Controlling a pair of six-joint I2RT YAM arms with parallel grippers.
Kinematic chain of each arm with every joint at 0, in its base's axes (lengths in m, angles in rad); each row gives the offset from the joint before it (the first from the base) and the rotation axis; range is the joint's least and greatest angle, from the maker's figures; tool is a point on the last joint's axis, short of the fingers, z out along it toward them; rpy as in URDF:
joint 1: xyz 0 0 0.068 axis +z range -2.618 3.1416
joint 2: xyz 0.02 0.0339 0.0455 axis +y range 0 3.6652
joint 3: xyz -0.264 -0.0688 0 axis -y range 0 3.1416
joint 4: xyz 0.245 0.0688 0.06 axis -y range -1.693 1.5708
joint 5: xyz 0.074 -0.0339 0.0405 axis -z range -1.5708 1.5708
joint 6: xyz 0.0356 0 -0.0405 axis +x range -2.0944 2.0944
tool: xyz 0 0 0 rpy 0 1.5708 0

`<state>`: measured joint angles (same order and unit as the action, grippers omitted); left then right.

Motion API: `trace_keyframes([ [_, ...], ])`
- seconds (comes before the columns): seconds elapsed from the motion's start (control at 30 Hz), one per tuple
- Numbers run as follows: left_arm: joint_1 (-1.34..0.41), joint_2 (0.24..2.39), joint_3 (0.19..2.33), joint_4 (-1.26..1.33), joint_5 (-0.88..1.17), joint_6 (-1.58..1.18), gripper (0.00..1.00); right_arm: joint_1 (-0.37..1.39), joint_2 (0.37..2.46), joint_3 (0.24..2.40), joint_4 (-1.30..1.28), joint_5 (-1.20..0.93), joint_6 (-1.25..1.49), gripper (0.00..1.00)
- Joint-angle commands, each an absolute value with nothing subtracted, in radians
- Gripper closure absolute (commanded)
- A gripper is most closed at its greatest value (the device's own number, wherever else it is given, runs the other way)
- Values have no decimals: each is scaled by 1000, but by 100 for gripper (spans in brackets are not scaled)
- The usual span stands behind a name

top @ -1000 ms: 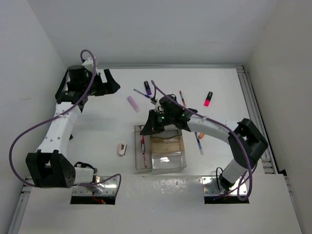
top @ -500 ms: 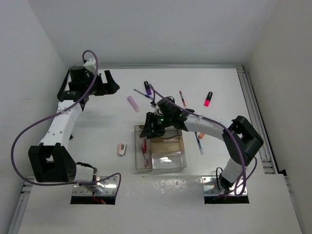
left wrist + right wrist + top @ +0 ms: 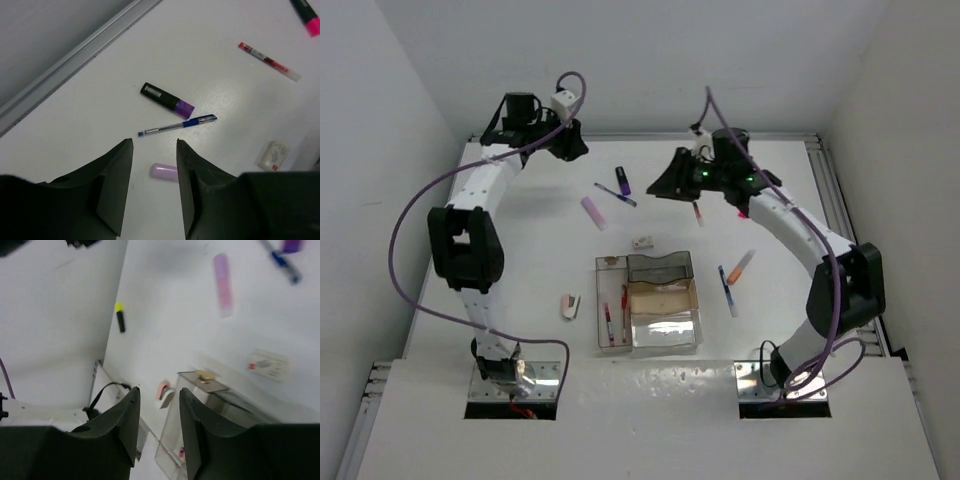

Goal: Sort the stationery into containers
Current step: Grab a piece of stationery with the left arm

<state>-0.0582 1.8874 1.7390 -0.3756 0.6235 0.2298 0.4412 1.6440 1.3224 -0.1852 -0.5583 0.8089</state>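
Note:
My left gripper [image 3: 572, 146] hangs open and empty over the table's back left. Below it lie a purple highlighter [image 3: 167, 100], a blue pen [image 3: 177, 125] and a pale pink highlighter [image 3: 164, 171]. My right gripper [image 3: 665, 186] is raised at the back centre, open and empty, beside a red pen [image 3: 697, 212]. A white eraser [image 3: 642, 241] lies just behind the containers. The long narrow container [image 3: 600, 330] holds two red pens [image 3: 623, 315]. Grey [image 3: 661, 267], amber [image 3: 663, 297] and clear [image 3: 666, 330] containers stand next to it. An orange highlighter [image 3: 741, 267] and a second blue pen [image 3: 728, 290] lie to their right.
A pink and white eraser [image 3: 571, 306] lies left of the containers. A yellow highlighter [image 3: 120, 317] sits close to the left wall. A pink highlighter [image 3: 306, 15] lies at the back right. A metal rail [image 3: 840, 230] runs along the table's right edge.
My right gripper has risen from the long container and swung to the back centre, closing; a red pen now lies in the container. My left gripper moved right along the back wall.

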Motion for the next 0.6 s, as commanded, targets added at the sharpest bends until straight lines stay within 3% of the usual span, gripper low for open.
trace_keyframes([
  [0.0,-75,2006,1837,-393,761,406,54,326,1565,1246,-202,-613,775,64],
  [0.27,-121,2225,1946,-360,879,620,48,150,1503,1161,-296,-686,715,65],
  [0.57,-140,2364,2071,-457,959,684,42,100,1522,1161,-354,-712,693,66],
])
